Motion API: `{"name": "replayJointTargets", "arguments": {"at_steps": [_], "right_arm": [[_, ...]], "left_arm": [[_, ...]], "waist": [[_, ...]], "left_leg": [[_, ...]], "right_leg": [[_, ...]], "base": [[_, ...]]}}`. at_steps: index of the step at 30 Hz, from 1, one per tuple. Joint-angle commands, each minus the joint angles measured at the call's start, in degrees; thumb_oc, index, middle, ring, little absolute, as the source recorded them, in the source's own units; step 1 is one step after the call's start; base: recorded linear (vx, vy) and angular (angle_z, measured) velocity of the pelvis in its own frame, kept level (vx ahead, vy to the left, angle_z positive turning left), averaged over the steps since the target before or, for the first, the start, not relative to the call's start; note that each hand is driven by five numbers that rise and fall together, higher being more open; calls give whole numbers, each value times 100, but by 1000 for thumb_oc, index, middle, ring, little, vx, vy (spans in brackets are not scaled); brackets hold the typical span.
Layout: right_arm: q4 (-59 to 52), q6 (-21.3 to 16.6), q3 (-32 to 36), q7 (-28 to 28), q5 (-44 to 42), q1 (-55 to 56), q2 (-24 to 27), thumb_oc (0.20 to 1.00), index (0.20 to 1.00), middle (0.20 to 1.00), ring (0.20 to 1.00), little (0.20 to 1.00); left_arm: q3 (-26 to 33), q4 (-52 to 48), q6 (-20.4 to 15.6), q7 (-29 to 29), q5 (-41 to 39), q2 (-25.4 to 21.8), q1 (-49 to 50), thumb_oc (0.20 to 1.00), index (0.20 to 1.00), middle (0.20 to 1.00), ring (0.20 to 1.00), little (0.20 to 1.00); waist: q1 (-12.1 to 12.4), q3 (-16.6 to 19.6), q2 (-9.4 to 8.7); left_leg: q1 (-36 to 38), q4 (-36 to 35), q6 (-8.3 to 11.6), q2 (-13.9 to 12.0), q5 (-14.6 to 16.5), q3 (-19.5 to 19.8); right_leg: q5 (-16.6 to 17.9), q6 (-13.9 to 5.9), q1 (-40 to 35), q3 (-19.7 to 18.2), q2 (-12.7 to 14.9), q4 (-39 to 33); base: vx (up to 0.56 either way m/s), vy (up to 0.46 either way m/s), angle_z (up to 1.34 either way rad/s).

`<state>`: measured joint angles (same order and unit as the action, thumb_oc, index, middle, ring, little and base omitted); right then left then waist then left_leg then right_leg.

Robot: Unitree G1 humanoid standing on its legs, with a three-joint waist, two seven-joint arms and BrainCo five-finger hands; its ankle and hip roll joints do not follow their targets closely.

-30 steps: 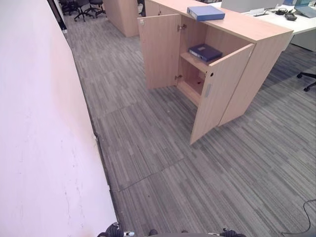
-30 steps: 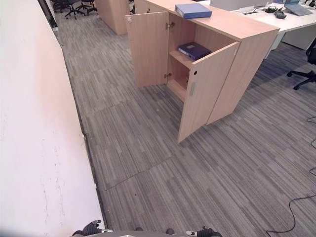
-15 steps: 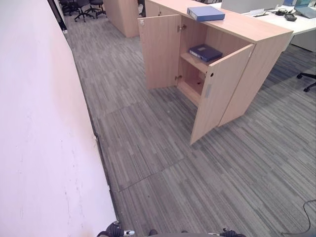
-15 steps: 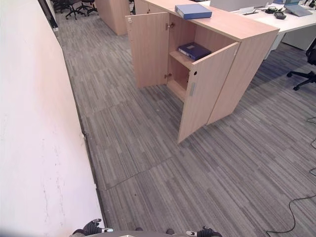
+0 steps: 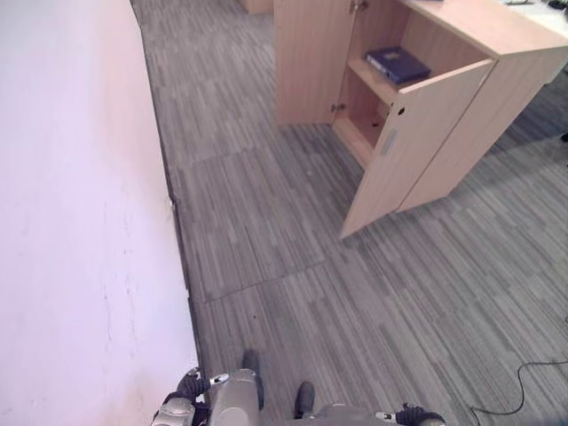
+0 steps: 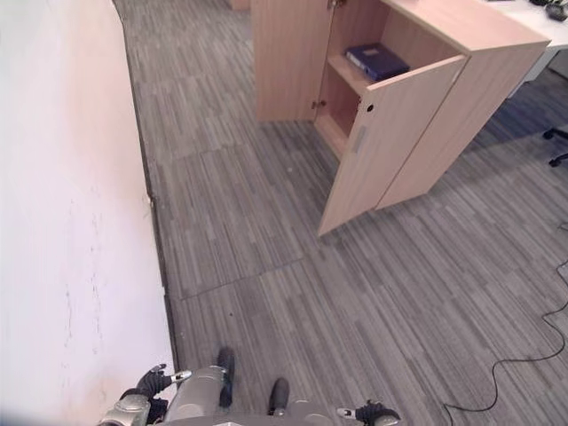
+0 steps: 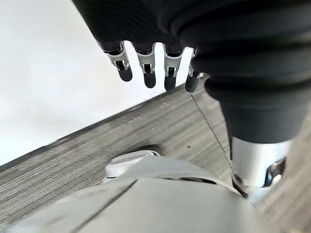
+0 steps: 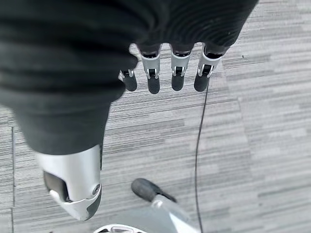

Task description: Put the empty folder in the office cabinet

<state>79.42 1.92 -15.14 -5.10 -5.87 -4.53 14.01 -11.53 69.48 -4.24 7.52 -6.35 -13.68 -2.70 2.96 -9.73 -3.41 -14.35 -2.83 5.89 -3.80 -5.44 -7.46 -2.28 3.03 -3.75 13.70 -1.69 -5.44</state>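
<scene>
One cabinet (image 5: 461,89) stands open, both doors (image 6: 382,142) swung out. One blue folder (image 5: 398,64) lies flat on its upper shelf. The left robot hand (image 7: 150,68) hangs low by the white wall (image 5: 80,222), fingers straight and relaxed, holding nothing. The right robot hand (image 8: 170,68) hangs over the grey striped carpet (image 6: 266,231), fingers likewise loose and empty.
</scene>
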Motion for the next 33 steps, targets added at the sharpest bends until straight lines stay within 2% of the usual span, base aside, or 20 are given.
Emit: {"name": "replayJointTargets", "arguments": {"at_steps": [1, 3, 5, 6, 7, 9, 10, 11, 13, 15, 16, 17, 18, 19, 20, 21, 23, 27, 31, 33], "right_arm": [[29, -89, 2, -149, -116, 75, 139, 1000, 1000, 1000, 1000, 1000], [77, -96, 63, -125, -112, 136, 107, 1000, 1000, 1000, 1000, 1000], [158, -60, 158, -81, -58, 260, 24, 1000, 1000, 1000, 1000, 1000], [158, -60, 158, -81, -58, 259, 26, 1000, 1000, 1000, 1000, 1000], [189, -39, 172, -27, -4, 289, -1, 1000, 1000, 1000, 1000, 1000], [190, -24, 181, 0, 4, 289, -17, 1000, 1000, 1000, 1000, 1000], [145, -14, 215, 28, -3, 304, -23, 1000, 1000, 1000, 1000, 1000], [144, -14, 216, 28, -3, 305, -23, 1000, 1000, 1000, 1000, 1000], [24, 1, 286, 56, -48, 268, 43, 1000, 1000, 1000, 1000, 1000], [-78, 16, 208, 36, 26, 197, 118, 1000, 1000, 1000, 1000, 1000], [-303, -24, 64, -23, 57, 103, 125, 1000, 1000, 1000, 1000, 1000], [-466, -52, -95, -65, 102, -57, 141, 1000, 1000, 1000, 1000, 1000], [-465, -51, -95, -65, 102, -60, 142, 1000, 1000, 1000, 1000, 1000], [-541, -67, -159, -132, 50, -179, 119, 1000, 1000, 1000, 1000, 1000], [-570, -84, -135, -164, -74, -245, 86, 1000, 1000, 1000, 1000, 1000], [-569, -84, -135, -164, -75, -248, 87, 1000, 1000, 1000, 1000, 1000], [-577, -99, -104, -179, -148, -315, 74, 1000, 1000, 1000, 1000, 1000], [-587, -124, -48, -203, -200, -334, 58, 1000, 1000, 1000, 1000, 1000], [-450, -119, -20, -201, -174, -217, 40, 1000, 1000, 1000, 1000, 1000], [-321, -104, -15, -205, -161, -134, 30, 1000, 1000, 1000, 1000, 1000]], "left_arm": [[128, -139, -153, 277, -142, 97, 193, 1000, 1000, 1000, 1000, 1000], [250, -58, -154, 272, -192, 146, 302, 1000, 1000, 1000, 1000, 1000], [597, 181, -164, 353, -462, 190, 467, 1000, 1000, 1000, 1000, 1000], [597, 181, -164, 353, -462, 192, 467, 1000, 1000, 1000, 1000, 1000], [725, 279, -182, 340, -551, 161, 488, 1000, 1000, 1000, 1000, 1000], [754, 284, -184, 327, -558, 131, 477, 1000, 1000, 1000, 1000, 1000], [739, 228, -178, 311, -498, 66, 482, 1000, 1000, 1000, 1000, 1000], [739, 228, -177, 311, -498, 66, 483, 1000, 1000, 1000, 1000, 1000], [707, 96, -166, 274, -491, -23, 444, 1000, 1000, 1000, 1000, 1000], [719, 33, -156, 267, -542, -80, 381, 1000, 1000, 1000, 1000, 1000], [688, 4, -149, 285, -549, -178, 322, 1000, 1000, 1000, 1000, 1000], [536, -75, -170, 371, -392, -216, 218, 1000, 1000, 1000, 1000, 1000], [538, -76, -169, 373, -391, -214, 215, 1000, 1000, 1000, 1000, 1000], [351, -115, -162, 486, -124, -241, 156, 1000, 1000, 1000, 1000, 1000], [293, -78, -146, 534, -26, -229, 146, 1000, 1000, 1000, 1000, 1000], [293, -76, -147, 535, -25, -228, 143, 1000, 1000, 1000, 1000, 1000], [298, 0, -135, 548, 19, -215, 119, 1000, 1000, 1000, 1000, 1000], [380, 183, -141, 548, 131, -229, 119, 1000, 1000, 1000, 1000, 1000], [444, 287, -122, 564, 168, -216, 144, 1000, 1000, 1000, 1000, 1000], [484, 310, -110, 581, 113, -185, 168, 1000, 1000, 1000, 1000, 1000]], "waist": [[138, 84, 99], [145, 180, 127], [179, 398, 138], [178, 408, 146], [208, 527, 93], [222, 579, 61], [231, 634, 58], [236, 637, 55], [217, 594, 74], [138, 444, 99], [88, 246, 126], [-3, 29, 264], [-2, 19, 273], [-56, -159, 330], [-106, -266, 332], [-101, -276, 343], [-191, -338, 262], [-251, -302, 112], [-263, -121, 24], [-292, 8, 51]], "left_leg": [[-290, -217, -154, -13, -258, -116], [-277, -217, -159, -48, -125, -154], [-105, -217, -138, 42, -447, -167], [-120, -217, -138, 35, -451, -162], [-18, -217, -207, 185, -378, -178], [69, -217, -265, 282, -312, -206], [225, -217, -386, 445, -164, -214], [223, -217, -389, 448, -162, -220], [572, -217, -639, 799, 136, -195], [840, -217, -846, 1057, 341, -85], [1194, -217, -934, 1155, 654, 19], [1426, -217, -877, 934, 729, 124], [1436, -217, -869, 920, 733, 124], [1579, -217, -829, 806, 757, 144], [1729, -217, -780, 738, 832, 145], [1742, -217, -775, 723, 838, 142], [1834, -217, -757, 766, 853, 217], [2094, -217, -719, 828, 1048, 325], [2400, -217, -689, 813, 1300, 453], [2529, -217, -626, 626, 1378, 479]], "right_leg": [[-845, -607, -699, -95, 261, 44], [-879, -671, -805, -103, 270, 44], [-896, -797, -928, -84, 469, 44], [-891, -795, -914, -83, 460, 44], [-805, -930, -987, -35, 707, 44], [-769, -1023, -1002, -13, 866, 143], [-701, -1138, -889, -2, 1147, 545], [-708, -1141, -880, -8, 1153, 557], [-235, -1219, -455, 79, 1643, 1830], [450, -1072, -83, 68, 1954, 2908], [606, -987, 409, 246, 2249, 3904], [118, -849, 940, 428, 2003, 3567], [115, -838, 923, 435, 1988, 3553], [23, -868, 1163, 395, 1685, 3009], [136, -968, 1335, 357, 1413, 2267], [151, -963, 1308, 362, 1392, 2234], [561, -1096, 1434, 161, 1138, 1293], [977, -1318, 1581, -271, 934, 434], [1070, -1245, 1330, -281, 917, 275], [972, -1182, 1282, -260, 839, 454]], "base": [[284, 99, 7], [241, 95, -11], [437, 204, -12], [473, 273, -9], [228, 151, -12], [350, 263, -14], [334, 282, -12], [380, 408, -6], [260, 374, -13], [233, 368, 21], [388, 261, 39], [330, 144, 53], [212, -111, 33], [186, -137, 61], [188, -134, 36], [129, -109, 41], [148, -106, 14], [286, -130, 34], [298, -172, 33], [271, -204, 15]]}}
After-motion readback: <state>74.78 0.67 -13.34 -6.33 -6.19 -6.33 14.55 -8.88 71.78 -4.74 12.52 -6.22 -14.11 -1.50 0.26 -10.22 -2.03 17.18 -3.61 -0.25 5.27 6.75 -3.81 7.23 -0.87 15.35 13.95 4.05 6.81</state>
